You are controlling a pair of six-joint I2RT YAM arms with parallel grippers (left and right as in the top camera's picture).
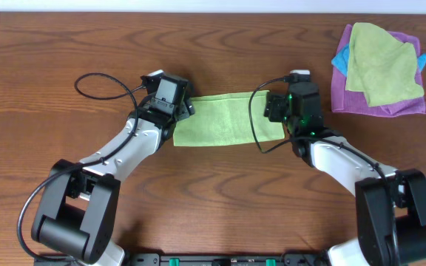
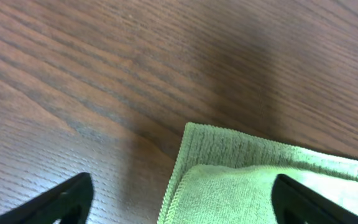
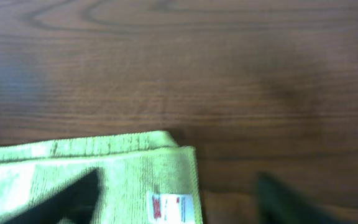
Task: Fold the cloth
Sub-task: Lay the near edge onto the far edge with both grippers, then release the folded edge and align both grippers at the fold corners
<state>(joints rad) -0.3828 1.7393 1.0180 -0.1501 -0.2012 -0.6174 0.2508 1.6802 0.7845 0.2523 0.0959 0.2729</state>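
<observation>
At the left end of the cloth (image 1: 224,122), the left gripper (image 2: 185,202) has its jaws spread wide. One dark fingertip stands over bare wood beside the cloth and the other over the green fabric. The cloth's corner lies between them and nothing is pinched.

At the right end of the cloth, the right gripper (image 3: 179,199) also has its jaws spread. One blurred fingertip is over the fabric and the other is past the cloth's edge, over wood. The white tag (image 3: 173,208) sits at that edge, between the two tips.

The cloth lies flat as a long strip at the middle of the counter (image 1: 220,44). At its left corner two layers show, the upper set slightly back from the lower.

Well apart from the cloth, to its far right, a duller yellow-green cloth (image 1: 381,63) rests on a purple cloth (image 1: 379,103), with a blue cloth (image 1: 340,60) showing at the pile's edges. A black cable (image 1: 98,85) loops to the left of the cloth.
</observation>
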